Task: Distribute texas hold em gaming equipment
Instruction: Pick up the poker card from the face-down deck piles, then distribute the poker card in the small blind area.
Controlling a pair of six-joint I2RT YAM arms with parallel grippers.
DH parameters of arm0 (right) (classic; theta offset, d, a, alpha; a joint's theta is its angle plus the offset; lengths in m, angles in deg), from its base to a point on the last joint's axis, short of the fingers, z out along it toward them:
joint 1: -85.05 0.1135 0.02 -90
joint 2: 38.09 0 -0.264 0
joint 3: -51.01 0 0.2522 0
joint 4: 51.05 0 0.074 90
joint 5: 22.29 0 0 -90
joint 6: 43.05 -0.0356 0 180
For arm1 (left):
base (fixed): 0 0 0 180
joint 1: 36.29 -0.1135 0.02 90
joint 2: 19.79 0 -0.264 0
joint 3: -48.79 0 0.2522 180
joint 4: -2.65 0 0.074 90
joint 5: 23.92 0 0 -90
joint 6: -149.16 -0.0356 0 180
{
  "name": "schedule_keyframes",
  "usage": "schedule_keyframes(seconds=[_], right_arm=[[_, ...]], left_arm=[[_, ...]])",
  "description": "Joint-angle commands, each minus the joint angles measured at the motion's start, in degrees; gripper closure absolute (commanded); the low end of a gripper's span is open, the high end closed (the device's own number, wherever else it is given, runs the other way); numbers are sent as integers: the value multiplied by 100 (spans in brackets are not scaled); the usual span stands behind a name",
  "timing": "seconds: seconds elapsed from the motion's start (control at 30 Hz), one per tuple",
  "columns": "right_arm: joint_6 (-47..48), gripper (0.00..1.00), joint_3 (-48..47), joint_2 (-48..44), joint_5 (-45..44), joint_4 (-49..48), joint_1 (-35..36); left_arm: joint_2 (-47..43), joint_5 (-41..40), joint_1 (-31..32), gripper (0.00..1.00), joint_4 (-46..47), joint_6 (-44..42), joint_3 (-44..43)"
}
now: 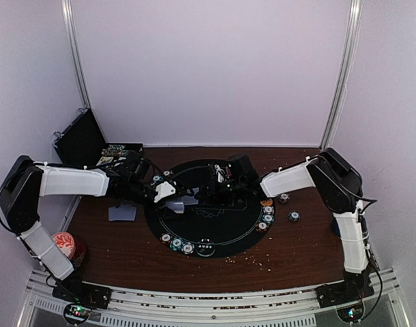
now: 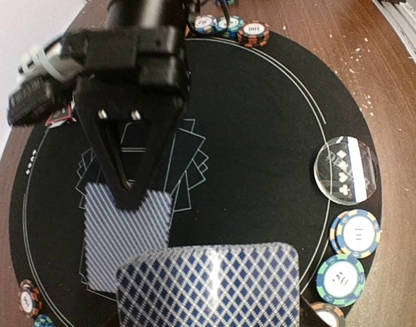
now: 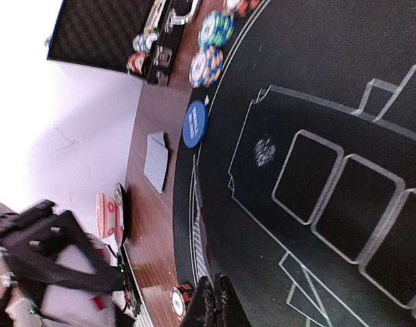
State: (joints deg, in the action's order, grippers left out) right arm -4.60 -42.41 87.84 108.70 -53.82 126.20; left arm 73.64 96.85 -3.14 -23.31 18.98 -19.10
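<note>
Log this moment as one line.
left gripper: holds deck | right gripper: shut on card over mat | chips: at mat rim

Brown table (image 1: pixel 283 253): black mat (image 1: pixel 230 233), card stack (image 1: pixel 122 213), loose chips (image 1: pixel 293 216), case (image 1: pixel 80 141), can (image 1: pixel 65 242).

The middle of the round black felt mat (image 1: pixel 228 233) is blocked: the left gripper (image 1: pixel 172 194), clamped on a deck of blue diamond-backed playing cards (image 2: pixel 211 286), sits just beside the closed right gripper (image 2: pixel 131 197). The mat's near half lies open up to the striped poker chips (image 1: pixel 176 243) and clear round button (image 1: pixel 205 244) along its near edge; more stacked chips (image 1: pixel 266 214) line its right edge. On the brown wooden table (image 1: pixel 126 266) the near strip is open, but a red-topped round can (image 1: pixel 66 243) fills the near-left corner, a black open case (image 1: pixel 78 142) the far-left, and a grey-blue card pile (image 1: pixel 122 213) lies left of the mat.
</note>
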Motion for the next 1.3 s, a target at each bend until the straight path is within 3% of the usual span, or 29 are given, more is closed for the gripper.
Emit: schedule_keyframes(seconds=[0.0, 0.6, 1.27], right_arm=[[-131, 100, -541, 361, 259, -16, 329], [-802, 100, -2190, 2010, 467, -357, 805], [-890, 96, -2922, 2545, 464, -7, 864]], left_arm=[[-347, -117, -32, 57, 24, 91, -114], [-264, -167, -45, 57, 95, 151, -119], [-211, -193, -53, 58, 122, 140, -121]])
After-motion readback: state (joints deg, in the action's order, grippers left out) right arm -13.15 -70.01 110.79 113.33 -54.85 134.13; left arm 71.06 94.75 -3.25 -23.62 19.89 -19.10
